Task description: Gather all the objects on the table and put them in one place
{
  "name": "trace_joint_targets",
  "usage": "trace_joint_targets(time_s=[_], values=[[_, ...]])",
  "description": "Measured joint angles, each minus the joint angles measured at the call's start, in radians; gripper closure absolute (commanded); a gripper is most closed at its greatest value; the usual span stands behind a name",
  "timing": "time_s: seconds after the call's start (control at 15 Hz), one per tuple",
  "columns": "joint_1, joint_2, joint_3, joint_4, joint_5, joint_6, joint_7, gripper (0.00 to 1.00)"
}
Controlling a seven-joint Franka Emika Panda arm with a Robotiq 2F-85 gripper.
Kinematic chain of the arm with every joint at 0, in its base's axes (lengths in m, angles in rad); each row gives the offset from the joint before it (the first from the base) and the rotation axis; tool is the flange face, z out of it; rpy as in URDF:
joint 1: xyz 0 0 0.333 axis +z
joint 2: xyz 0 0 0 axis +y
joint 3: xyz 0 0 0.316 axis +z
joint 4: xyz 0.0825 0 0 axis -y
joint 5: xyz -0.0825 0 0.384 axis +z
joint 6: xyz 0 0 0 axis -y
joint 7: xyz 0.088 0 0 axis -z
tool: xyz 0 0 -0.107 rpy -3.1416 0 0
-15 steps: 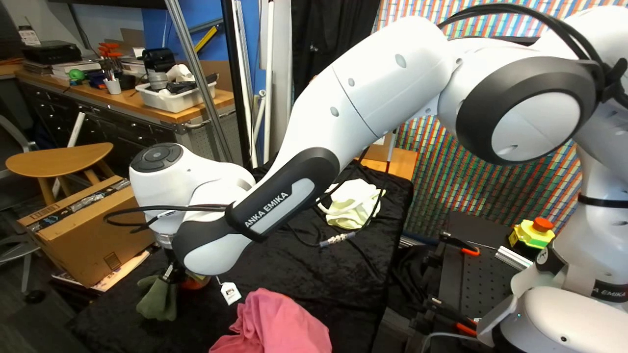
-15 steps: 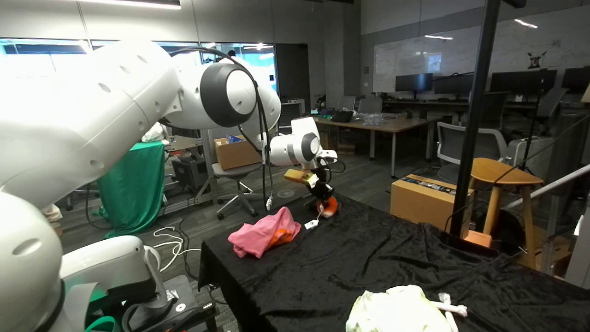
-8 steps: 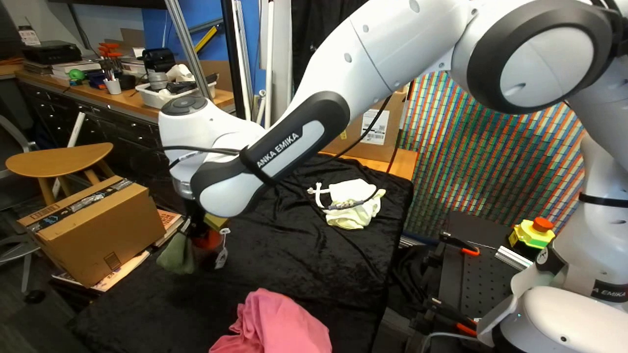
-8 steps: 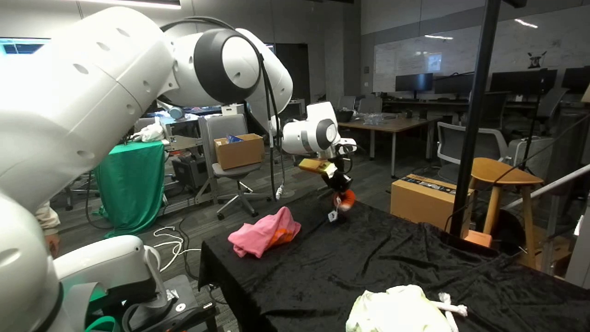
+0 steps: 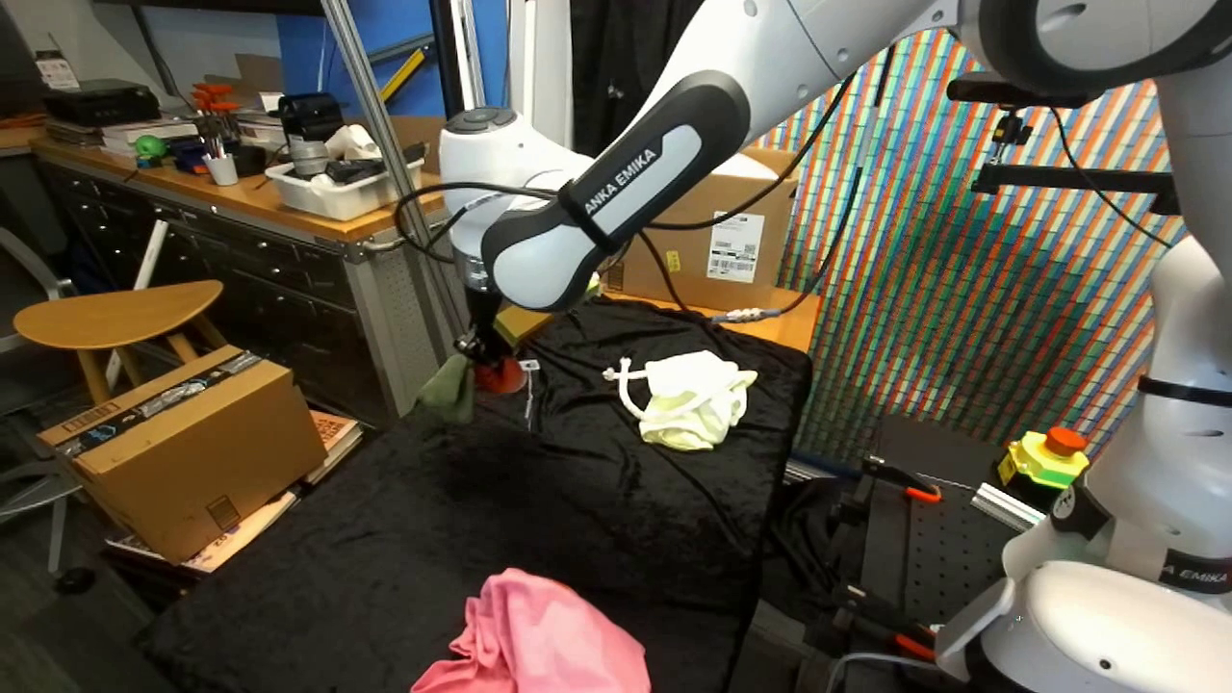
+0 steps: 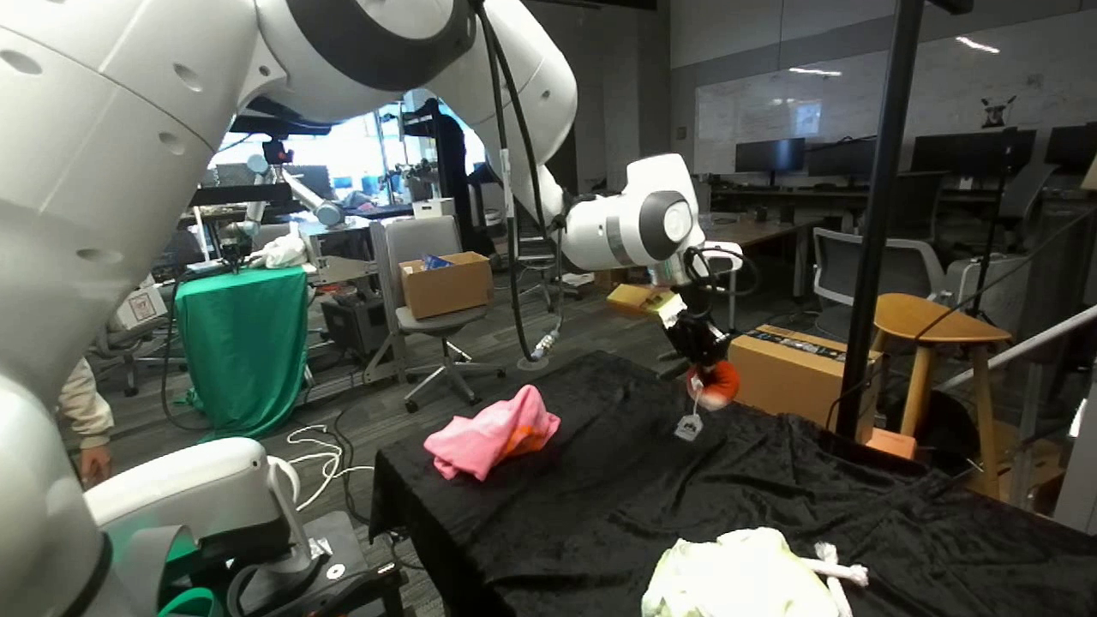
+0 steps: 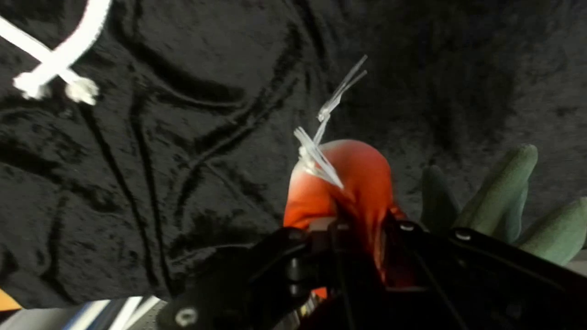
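My gripper [image 5: 493, 354] is shut on a red-orange plush toy [image 5: 502, 377] with a white tip and a hanging tag. It holds the toy above the black-covered table [image 5: 616, 520], near one edge. The toy [image 6: 713, 383] and gripper [image 6: 704, 356] also show in an exterior view. In the wrist view the toy [image 7: 357, 174] is between the jaws [image 7: 364, 227]. Green soft lobes [image 7: 490, 201] lie beside the jaws and seem part of it. A pink cloth [image 5: 544, 630] and a pale yellow-white drawstring bag [image 5: 691, 402] lie apart on the table; the bag's cord [image 7: 55, 64] shows in the wrist view.
A yellow block [image 6: 632, 297] sits on the gripper's mount. A black pole [image 6: 883, 223] and a cardboard box [image 5: 183, 452] stand beyond the table edge. Another box [image 5: 722, 236] stands on a wooden surface behind. Cables hang from the arm. A hand [image 6: 94, 458] shows at far left.
The arm has carried the plush toy up and along the table edge, closer to the drawstring bag. The pink cloth and the bag have not moved.
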Motion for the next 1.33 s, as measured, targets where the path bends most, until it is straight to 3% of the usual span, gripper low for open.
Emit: trace_joint_targets(time_s=[0.87, 1.33], values=[[-0.138, -0.195, -0.032, -0.339, 0.014, -0.106, 0.101, 0.92], [-0.187, -0.236, -0.028, -0.411, 0.047, -0.188, 0.157, 0.92]])
